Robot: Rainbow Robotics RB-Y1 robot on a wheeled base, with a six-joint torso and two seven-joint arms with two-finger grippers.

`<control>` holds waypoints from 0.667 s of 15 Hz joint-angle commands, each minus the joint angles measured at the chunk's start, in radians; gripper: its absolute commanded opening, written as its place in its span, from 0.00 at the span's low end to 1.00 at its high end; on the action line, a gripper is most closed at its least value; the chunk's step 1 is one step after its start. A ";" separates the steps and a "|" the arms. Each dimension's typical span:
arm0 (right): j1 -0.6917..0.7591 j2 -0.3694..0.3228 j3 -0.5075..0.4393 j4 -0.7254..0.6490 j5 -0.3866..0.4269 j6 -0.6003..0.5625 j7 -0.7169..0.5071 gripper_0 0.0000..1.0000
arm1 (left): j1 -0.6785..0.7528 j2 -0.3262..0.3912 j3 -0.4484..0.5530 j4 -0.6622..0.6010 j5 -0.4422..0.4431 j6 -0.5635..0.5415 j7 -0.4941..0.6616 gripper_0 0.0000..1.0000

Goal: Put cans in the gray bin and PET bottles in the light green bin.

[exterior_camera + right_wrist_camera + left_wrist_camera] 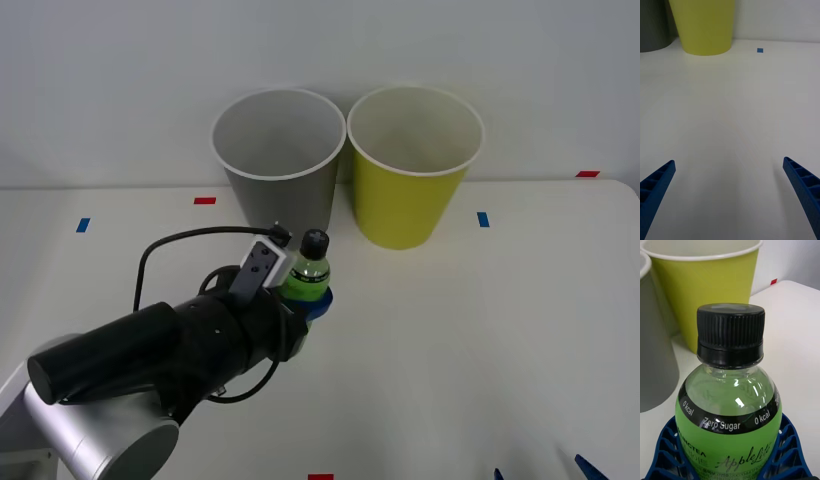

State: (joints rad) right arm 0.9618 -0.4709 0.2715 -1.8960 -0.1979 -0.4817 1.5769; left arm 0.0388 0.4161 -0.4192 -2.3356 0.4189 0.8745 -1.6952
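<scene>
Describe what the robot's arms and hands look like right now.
The left arm is a thick black cylinder on a silver-gray base, with a looping black cable and a white wrist module. Its left hand has blue, ribbed, lattice-like fingers. The right hand has matching blue ribbed fingers.

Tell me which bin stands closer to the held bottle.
The gray bin, directly behind the bottle in the left pincer; the light green bin stands farther right.
</scene>
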 commanded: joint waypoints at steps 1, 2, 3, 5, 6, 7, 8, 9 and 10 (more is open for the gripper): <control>0.000 0.000 0.000 0.000 0.000 0.000 0.000 1.00 | -0.053 -0.108 0.143 -0.159 0.017 0.244 0.008 0.00; 0.000 0.000 0.000 0.000 0.000 0.000 0.000 1.00 | -0.080 -0.131 0.166 -0.174 0.017 0.296 0.009 0.00; 0.000 0.000 0.000 0.000 0.000 0.000 0.000 1.00 | -0.126 -0.155 0.197 -0.182 0.012 0.351 0.014 0.00; 0.000 0.000 0.000 0.000 0.000 0.000 0.000 1.00 | -0.208 -0.180 0.232 -0.180 0.009 0.429 0.023 0.00; 0.000 0.000 0.000 0.000 0.000 0.000 0.000 1.00 | -0.261 -0.195 0.243 -0.180 -0.003 0.471 0.037 0.00; 0.000 0.000 0.000 0.000 0.000 0.000 0.000 1.00 | -0.292 -0.206 0.249 -0.179 -0.017 0.479 0.046 0.00; 0.000 0.000 0.000 0.000 0.000 0.000 0.000 1.00 | -0.321 -0.221 0.249 -0.177 -0.040 0.477 0.085 0.00; 0.000 0.000 0.000 0.000 0.000 0.000 0.000 1.00 | -0.359 -0.243 0.247 -0.174 -0.063 0.477 0.123 0.00; 0.000 0.000 0.000 0.000 0.000 0.000 0.000 1.00 | -0.384 -0.253 0.241 -0.166 -0.078 0.479 0.144 0.00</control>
State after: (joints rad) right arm 0.9618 -0.4709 0.2715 -1.8960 -0.1979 -0.4817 1.5769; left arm -0.3133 0.1820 -0.1732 -2.5100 0.3656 1.3517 -1.5823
